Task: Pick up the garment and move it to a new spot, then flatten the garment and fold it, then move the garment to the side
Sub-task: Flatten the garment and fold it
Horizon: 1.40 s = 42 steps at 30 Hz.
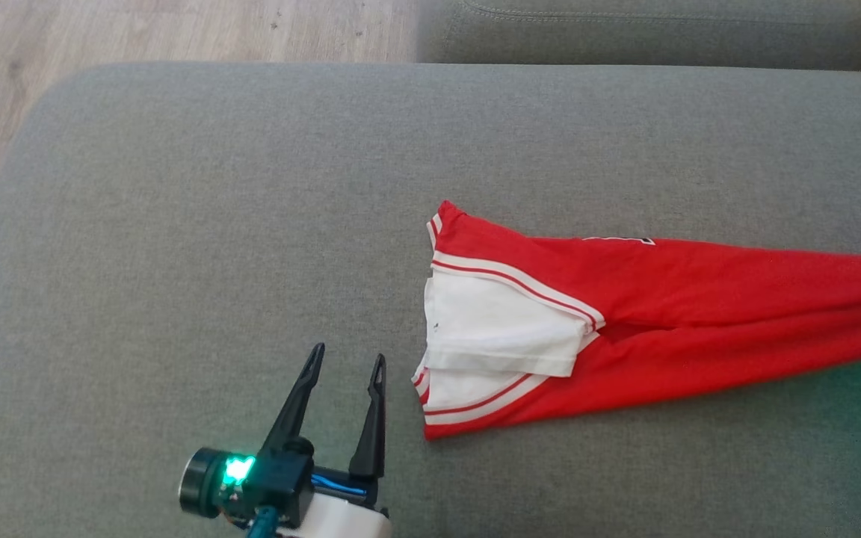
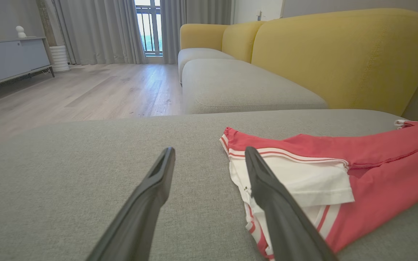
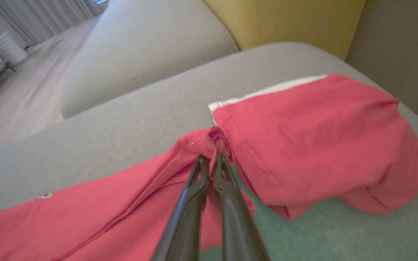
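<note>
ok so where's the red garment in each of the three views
Head view: garment at centre right, white-trimmed end toward the left gripper, running off the right edge.
Left wrist view: garment at lower right, partly behind one of that gripper's fingers.
Right wrist view: garment across the middle and lower left, pinched by the shut right gripper.
Shared landmark: the grey cushion under it.

Overhead and low views, common garment [image 1: 699, 299]
</note>
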{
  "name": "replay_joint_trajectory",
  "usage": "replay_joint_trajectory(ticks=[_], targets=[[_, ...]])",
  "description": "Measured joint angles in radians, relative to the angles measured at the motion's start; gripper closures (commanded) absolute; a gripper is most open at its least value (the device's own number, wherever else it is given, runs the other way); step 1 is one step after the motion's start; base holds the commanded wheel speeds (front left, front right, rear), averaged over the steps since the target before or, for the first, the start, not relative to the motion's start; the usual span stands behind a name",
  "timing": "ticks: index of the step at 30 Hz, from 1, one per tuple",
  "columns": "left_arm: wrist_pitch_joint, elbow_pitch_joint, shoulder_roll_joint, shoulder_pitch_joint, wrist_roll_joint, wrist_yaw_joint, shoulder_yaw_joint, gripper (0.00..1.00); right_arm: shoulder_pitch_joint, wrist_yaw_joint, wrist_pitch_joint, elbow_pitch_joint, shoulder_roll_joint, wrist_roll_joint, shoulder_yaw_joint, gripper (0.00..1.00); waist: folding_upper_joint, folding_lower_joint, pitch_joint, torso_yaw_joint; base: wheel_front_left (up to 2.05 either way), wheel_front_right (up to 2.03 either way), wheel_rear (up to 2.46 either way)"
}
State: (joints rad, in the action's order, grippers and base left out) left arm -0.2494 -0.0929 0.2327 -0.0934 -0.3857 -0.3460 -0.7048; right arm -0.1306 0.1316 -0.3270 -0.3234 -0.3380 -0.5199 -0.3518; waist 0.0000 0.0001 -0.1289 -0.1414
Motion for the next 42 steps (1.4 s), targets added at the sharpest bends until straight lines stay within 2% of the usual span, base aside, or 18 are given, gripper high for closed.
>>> replay_joint_trajectory(ticks=[5, 8, 11, 14, 22, 39, 40, 41, 42], targets=[[0.000, -0.008, -0.007, 0.003, 0.007, 0.007, 0.004, 0.00, -0.003, 0.000, -0.026, 0.144, 0.037, 0.004, 0.031, 1.00, 0.0000, 0.0000, 0.002, -0.003, 0.00, 0.00, 0.00], [0.000, -0.026, -0.019, 0.004, 0.009, 0.023, 0.012, 0.00, -0.007, 0.000, -0.065, 0.276, 0.105, 0.029, 0.123, 1.00, 0.0000, 0.0000, 0.008, -0.022, 0.00, 0.00, 0.00], [0.000, -0.032, -0.022, 0.004, 0.012, 0.031, 0.018, 0.00, -0.012, 0.000, -0.084, 0.325, 0.137, 0.039, 0.193, 1.00, 0.0000, 0.0000, 0.013, -0.041, 0.00, 0.00, 0.00], [0.000, -0.035, -0.026, 0.004, 0.016, 0.043, 0.022, 0.00, -0.026, 0.000, -0.096, 0.358, 0.178, 0.044, 0.323, 1.00, 0.0000, 0.0000, 0.020, -0.078, 0.00, 0.00, 0.00], [0.000, -0.041, -0.034, 0.019, 0.019, 0.049, 0.026, 0.00, -0.026, 0.000, -0.101, 0.346, 0.200, 0.016, 0.510, 1.00, 0.0000, -0.0001, 0.020, -0.133, 0.00, 0.00, 0.00], [0.000, -0.063, -0.065, 0.019, 0.046, 0.074, 0.055, 0.00, -0.068, 0.000, -0.078, 0.188, 0.238, -0.044, 0.762, 1.00, 0.0000, 0.0000, 0.004, -0.162, 0.00, 0.00, 0.00], [0.000, -0.063, -0.066, 0.019, 0.047, 0.074, 0.058, 0.00, -0.069, 0.000, -0.078, 0.185, 0.239, -0.050, 0.777, 0.56, 0.0000, 0.0000, 0.005, -0.161, 0.00, 0.00, 0.00], [0.000, -0.063, -0.067, 0.019, 0.049, 0.075, 0.059, 0.00, -0.070, 0.000, -0.077, 0.184, 0.242, -0.055, 0.787, 0.00, 0.0000, 0.0000, 0.006, -0.159, 0.00, 0.00, 0.00], [0.000, -0.064, -0.069, 0.019, 0.052, 0.075, 0.060, 0.00, -0.070, 0.000, -0.071, 0.184, 0.244, -0.059, 0.795, 0.00, 0.0000, 0.0000, 0.007, -0.158, 0.00, 0.00, 0.00]])
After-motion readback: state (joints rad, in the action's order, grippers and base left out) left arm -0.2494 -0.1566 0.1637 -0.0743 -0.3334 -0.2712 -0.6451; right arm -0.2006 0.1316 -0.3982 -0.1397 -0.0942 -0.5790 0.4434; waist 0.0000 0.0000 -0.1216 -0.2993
